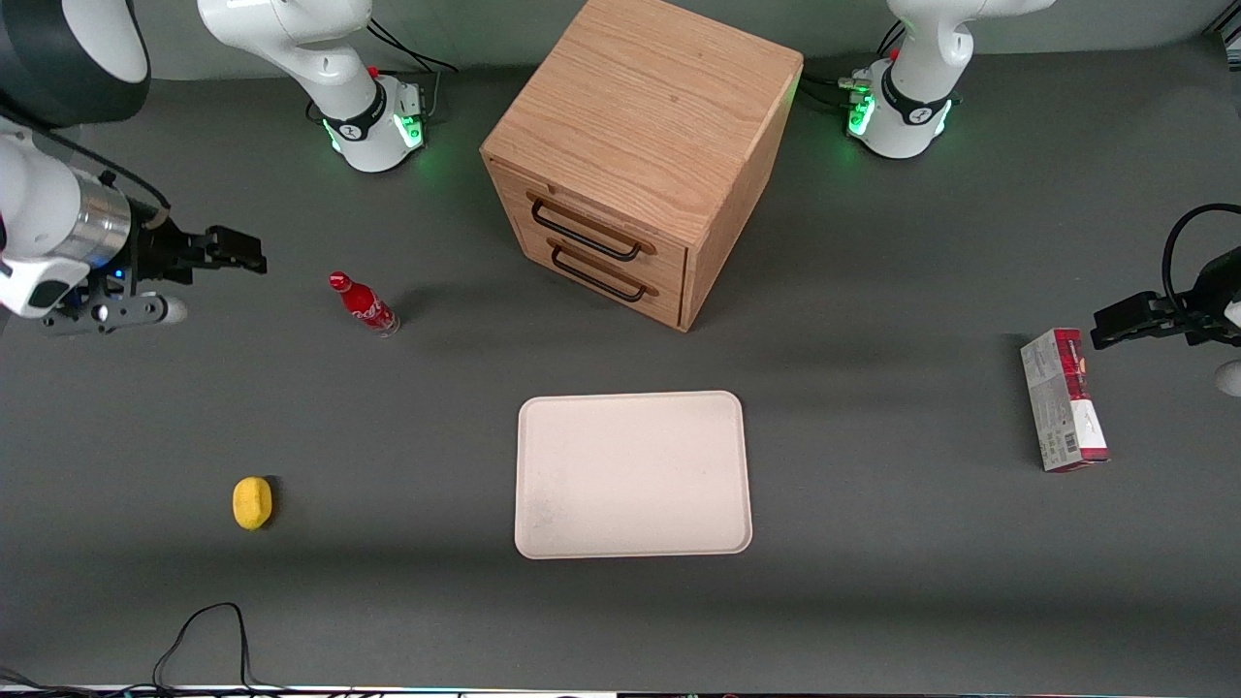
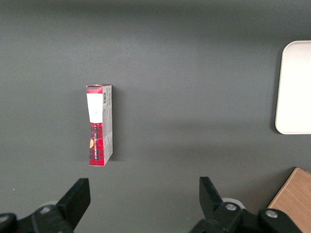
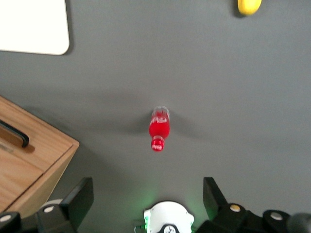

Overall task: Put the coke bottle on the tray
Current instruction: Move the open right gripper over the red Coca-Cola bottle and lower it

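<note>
The coke bottle (image 1: 365, 304), small and red with a red cap, stands on the grey table toward the working arm's end, farther from the front camera than the tray. It also shows in the right wrist view (image 3: 159, 128). The cream-white tray (image 1: 633, 474) lies flat in the middle of the table, with nothing on it; a corner of it shows in the right wrist view (image 3: 29, 24). My right gripper (image 1: 254, 254) hovers beside the bottle, apart from it, at the working arm's end. Its fingers are spread wide and hold nothing (image 3: 148, 196).
A wooden drawer cabinet (image 1: 640, 155) stands farther from the front camera than the tray. A yellow lemon-like object (image 1: 252, 503) lies nearer the front camera than the bottle. A red-and-grey carton (image 1: 1063, 399) lies toward the parked arm's end. A black cable (image 1: 208, 640) loops at the front edge.
</note>
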`<state>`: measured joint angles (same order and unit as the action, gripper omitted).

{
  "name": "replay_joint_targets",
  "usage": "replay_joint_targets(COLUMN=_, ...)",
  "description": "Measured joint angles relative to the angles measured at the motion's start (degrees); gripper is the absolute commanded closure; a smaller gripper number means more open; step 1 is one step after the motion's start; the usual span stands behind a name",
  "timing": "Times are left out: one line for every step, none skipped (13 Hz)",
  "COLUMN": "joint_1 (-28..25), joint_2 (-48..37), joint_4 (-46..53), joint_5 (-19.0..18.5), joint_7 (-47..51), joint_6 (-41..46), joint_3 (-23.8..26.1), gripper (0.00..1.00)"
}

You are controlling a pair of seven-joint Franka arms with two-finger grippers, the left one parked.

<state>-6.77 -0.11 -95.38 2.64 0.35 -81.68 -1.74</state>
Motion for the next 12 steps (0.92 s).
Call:
replay_joint_targets(joint_1=0.0, joint_2=-3.6, joint_4=-3.7, joint_5=0.0, joint_7=0.0, joint_6=-0.2, joint_3=0.0, gripper=0.0)
replay_joint_targets(joint_1=0.0, joint_2=-8.3, joint_4=-8.5, joint_5=0.0, joint_7=0.0, joint_6=-0.7, joint_3=0.0, gripper=0.0)
replay_joint_targets(joint_1=-0.1, joint_2=-13.5, joint_4=-13.9, joint_5=0.0, joint_7=0.0, joint_6=-1.8, joint_3=0.0, gripper=0.0)
replay_joint_targets(joint_1=-0.1, joint_2=-19.0, joint_4=-19.4, joint_5=-0.1, joint_7=0.0, joint_6=-3.1, joint_3=0.1, gripper=0.0)
replay_joint_targets(joint_1=-0.1, joint_2=-23.8, joint_4=-24.1, joint_5=-0.1, joint_7=0.0, joint_6=-4.2, joint_3=0.1, gripper=0.0)
replay_joint_targets(joint_1=-0.1, joint_2=-27.8, joint_4=-27.9, joint_5=-0.1, joint_7=0.0, joint_6=-5.1, joint_3=0.1, gripper=0.0)
replay_joint_targets(joint_1=-0.1, joint_2=-30.1, joint_4=-30.1, joint_5=-0.1, joint_7=0.0, joint_6=-5.8, joint_3=0.1, gripper=0.0)
replay_joint_targets(joint_1=-0.1, joint_2=-31.0, joint_4=-31.2, joint_5=-0.2, joint_7=0.0, joint_6=-6.1, joint_3=0.1, gripper=0.0)
replay_joint_targets(joint_1=-0.1, joint_2=-31.2, joint_4=-31.6, joint_5=-0.2, joint_7=0.0, joint_6=-6.3, joint_3=0.1, gripper=0.0)
replay_joint_targets(joint_1=-0.1, joint_2=-31.0, joint_4=-31.8, joint_5=-0.2, joint_7=0.0, joint_6=-6.6, joint_3=0.1, gripper=0.0)
replay_joint_targets(joint_1=-0.1, joint_2=-30.9, joint_4=-32.2, joint_5=-0.2, joint_7=0.0, joint_6=-7.3, joint_3=0.1, gripper=0.0)
replay_joint_targets(joint_1=-0.1, joint_2=-30.8, joint_4=-33.0, joint_5=-0.2, joint_7=0.0, joint_6=-8.3, joint_3=0.1, gripper=0.0)
